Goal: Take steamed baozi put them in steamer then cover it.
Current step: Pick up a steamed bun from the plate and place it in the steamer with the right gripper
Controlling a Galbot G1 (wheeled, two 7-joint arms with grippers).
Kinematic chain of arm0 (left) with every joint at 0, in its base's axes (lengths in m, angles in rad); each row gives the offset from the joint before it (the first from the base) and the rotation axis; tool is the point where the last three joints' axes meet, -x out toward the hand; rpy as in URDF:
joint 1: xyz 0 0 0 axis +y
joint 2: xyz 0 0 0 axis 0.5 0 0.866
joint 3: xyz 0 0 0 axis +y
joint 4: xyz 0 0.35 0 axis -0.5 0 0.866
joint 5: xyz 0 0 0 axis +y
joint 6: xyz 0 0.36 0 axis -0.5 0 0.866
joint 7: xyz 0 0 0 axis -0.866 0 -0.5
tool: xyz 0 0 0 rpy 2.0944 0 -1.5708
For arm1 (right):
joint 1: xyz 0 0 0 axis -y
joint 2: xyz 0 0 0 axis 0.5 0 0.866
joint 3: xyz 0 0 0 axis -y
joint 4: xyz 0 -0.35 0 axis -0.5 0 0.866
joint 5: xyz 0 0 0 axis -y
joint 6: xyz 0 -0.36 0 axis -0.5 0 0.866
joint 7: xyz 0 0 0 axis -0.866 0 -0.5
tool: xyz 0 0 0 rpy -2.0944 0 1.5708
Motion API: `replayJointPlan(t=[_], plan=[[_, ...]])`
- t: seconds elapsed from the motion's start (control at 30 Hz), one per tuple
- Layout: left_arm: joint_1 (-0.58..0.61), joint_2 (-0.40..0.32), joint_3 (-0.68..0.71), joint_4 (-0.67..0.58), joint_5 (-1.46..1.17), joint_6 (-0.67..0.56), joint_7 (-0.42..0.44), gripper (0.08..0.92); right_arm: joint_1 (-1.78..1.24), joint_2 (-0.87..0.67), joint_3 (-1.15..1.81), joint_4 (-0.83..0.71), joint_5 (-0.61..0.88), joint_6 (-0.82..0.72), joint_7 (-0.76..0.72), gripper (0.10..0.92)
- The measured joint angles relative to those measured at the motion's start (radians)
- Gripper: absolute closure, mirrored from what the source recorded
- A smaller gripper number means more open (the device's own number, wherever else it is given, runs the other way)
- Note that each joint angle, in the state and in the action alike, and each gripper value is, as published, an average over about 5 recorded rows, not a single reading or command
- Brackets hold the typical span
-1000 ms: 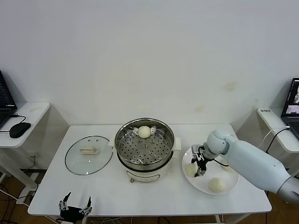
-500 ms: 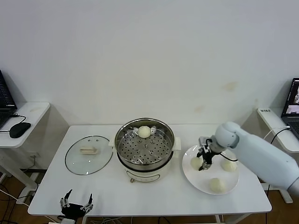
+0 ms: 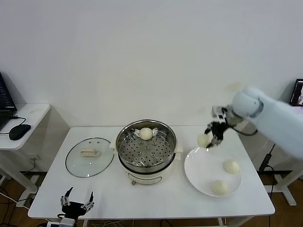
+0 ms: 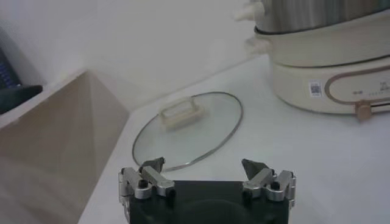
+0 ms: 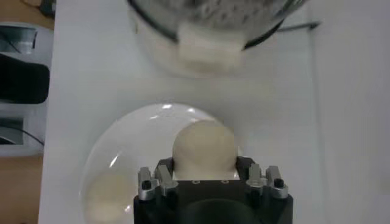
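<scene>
At the counter's near left edge the left gripper [image 3: 75, 205] idles, fingers spread. The plate [image 3: 203, 172] keeps two buns. Above its far edge, the right gripper [image 3: 214, 134] clamps a bun [image 3: 203, 140]; the steamer [image 3: 146, 145] lies to its left, one bun inside.

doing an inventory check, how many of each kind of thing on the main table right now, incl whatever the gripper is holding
baozi: 4 (steamer, right gripper, plate)
steamer: 1
glass lid: 1
white plate: 1
total: 7
</scene>
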Motion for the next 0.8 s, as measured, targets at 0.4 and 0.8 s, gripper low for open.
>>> replayJointPlan(t=[0.4, 0.8], plan=[[0.002, 0.008, -0.015, -0.028, -0.007, 0.001, 0.000, 0.177, 0.138, 0.237, -0.104, -0.068, 0.114, -0.049, -0.007, 0.406], [0.010, -0.011, -0.020, -0.054, -0.019, 0.006, 0.000, 0.177, 0.068, 0.505, -0.129, -0.230, 0.086, -0.053, -0.003, 0.406]])
